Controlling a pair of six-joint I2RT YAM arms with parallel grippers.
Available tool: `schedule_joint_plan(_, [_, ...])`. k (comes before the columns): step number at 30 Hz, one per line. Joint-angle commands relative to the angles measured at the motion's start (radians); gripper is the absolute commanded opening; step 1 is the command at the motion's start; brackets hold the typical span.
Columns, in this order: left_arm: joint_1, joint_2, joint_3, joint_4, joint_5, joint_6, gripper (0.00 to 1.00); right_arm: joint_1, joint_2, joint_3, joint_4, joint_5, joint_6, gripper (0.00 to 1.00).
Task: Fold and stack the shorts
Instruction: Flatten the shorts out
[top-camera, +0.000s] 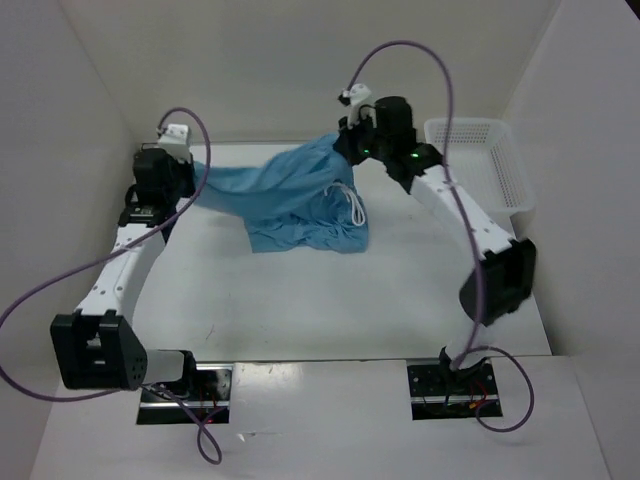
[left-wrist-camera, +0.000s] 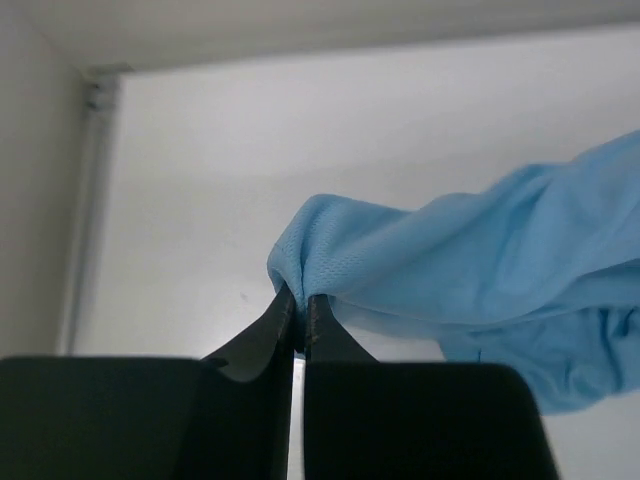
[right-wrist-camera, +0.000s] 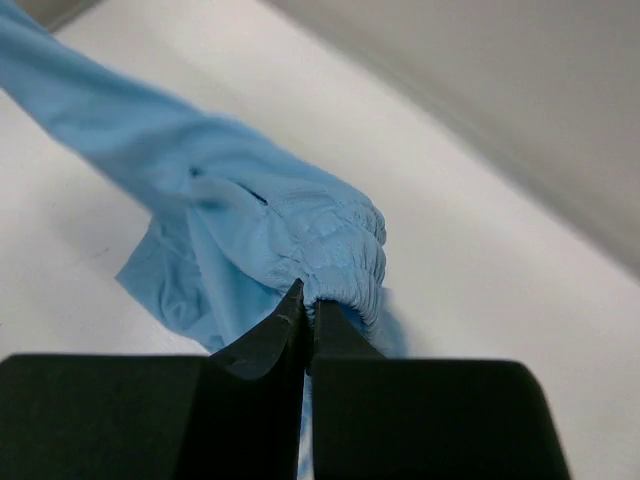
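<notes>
Shorts (top-camera: 300, 200) of light sky-blue fabric hang stretched between the two pairs of jaws, raised at both ends and sagging in the middle.

The left jaws are pressed tight together on a thin corner of the cloth. In the left wrist view the pinched edge folds over just above their tips. From there the shorts (left-wrist-camera: 470, 270) fan out to the right of the tips, clear of the white surface (left-wrist-camera: 300, 150) beyond.

The right jaws are also clamped shut on the fabric. They bite the gathered elastic waistband (right-wrist-camera: 345, 255), which bunches directly above and beside their tips. In the right wrist view the rest of the shorts (right-wrist-camera: 230, 200) runs up and to the left, away from these jaws, as a taut band.

In the top view the cloth beneath the right jaws drops and pools in a rumpled heap on the surface (top-camera: 300, 300). The white drawstring (top-camera: 350, 200) dangles over that heap, just below the right jaws.

A white mesh basket (top-camera: 480, 165) sits near the right jaws on their outer side, away from the left jaws, and does not touch the cloth.
</notes>
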Motion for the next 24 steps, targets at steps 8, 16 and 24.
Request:
schedule_joint_plan(8, [0.085,-0.363,0.268,-0.169,-0.080,0.004,0.00,-0.065,-0.723,-0.247,0.036,-0.030,-0.156,0.00])
schedule_joint_plan(16, [0.125,-0.469,0.452,-0.190,-0.036,0.004,0.00,-0.145,-0.848,-0.156,0.011,-0.195,-0.010,0.00])
schedule_joint_plan(24, [0.125,-0.374,0.379,-0.210,0.123,0.004,0.00,-0.156,-0.843,-0.368,0.181,-0.111,0.132,0.00])
